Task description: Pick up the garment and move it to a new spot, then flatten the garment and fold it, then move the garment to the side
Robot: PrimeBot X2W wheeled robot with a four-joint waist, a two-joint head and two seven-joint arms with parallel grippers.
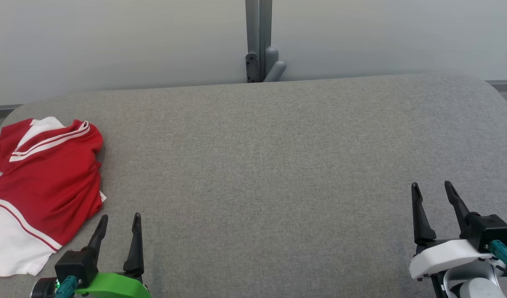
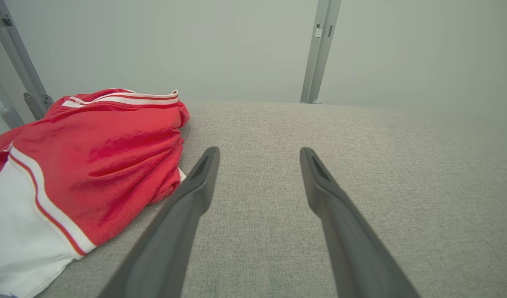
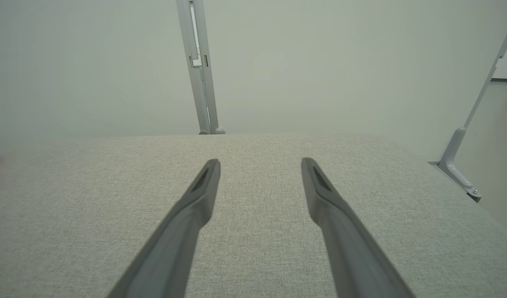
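Near edge, left: the left jaws stand wide apart with nothing between them. They project from a green wrist cover [image 1: 112, 287] and point toward the far side. In the left wrist view bare desk [image 2: 402, 186] shows between the two tips.

Near edge, right: the right jaws are likewise spread and empty, mounted ahead of a white wrist cover [image 1: 448, 252]. They are over bare grey cloth, well apart from anything else.

Garment [image 1: 50, 178]: lies at the left end of the desk [image 1: 278, 186], in a loose rumpled heap that runs off the left edge of the head view. It is red, with a white panel nearest and white stripes at the far end. In the left wrist view the garment [image 2: 104, 165] sits just beside the left-hand jaw. The two do not touch.

Middle ground: the desk top is covered in grey woven fabric, with rounded far corners. In the right wrist view the desk [image 3: 71, 186] is bare around the jaws.

Far side: a grey metal post [image 1: 259, 41] rises behind the far edge at mid-width, against a pale wall [image 1: 112, 41]. The right wrist view shows the post [image 3: 199, 74] and an angled bracket [image 3: 460, 165] off the right end.
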